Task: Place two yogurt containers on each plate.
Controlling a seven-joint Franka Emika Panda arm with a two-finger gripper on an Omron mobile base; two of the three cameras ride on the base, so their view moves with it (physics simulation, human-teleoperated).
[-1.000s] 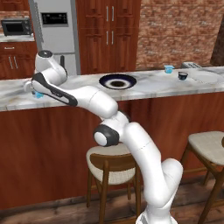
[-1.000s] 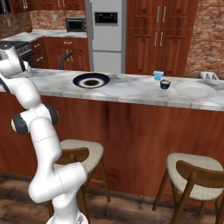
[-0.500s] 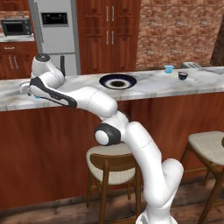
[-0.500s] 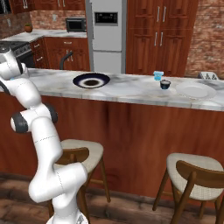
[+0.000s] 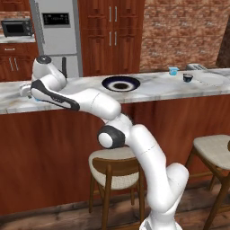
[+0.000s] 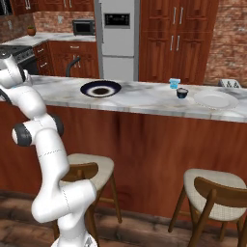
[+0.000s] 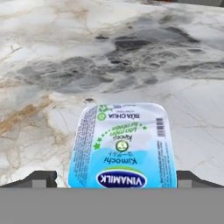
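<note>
Straddling the yogurt cup (image 7: 122,146) at 6 o'clock, the tool (image 7: 117,178) is fully open, nothing held; cup judged light, thin-walled, best pinched across side walls.

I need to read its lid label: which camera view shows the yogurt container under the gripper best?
The hand view: the yogurt container lies lid-up between the open gripper tips. The left base view shows just a blue sliver behind the arm.

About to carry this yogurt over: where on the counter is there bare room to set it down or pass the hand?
Bare marble runs between the dark plate and the black cup. It is crowded at the pale plate, with that cup and a yogurt container just beside it.
</note>
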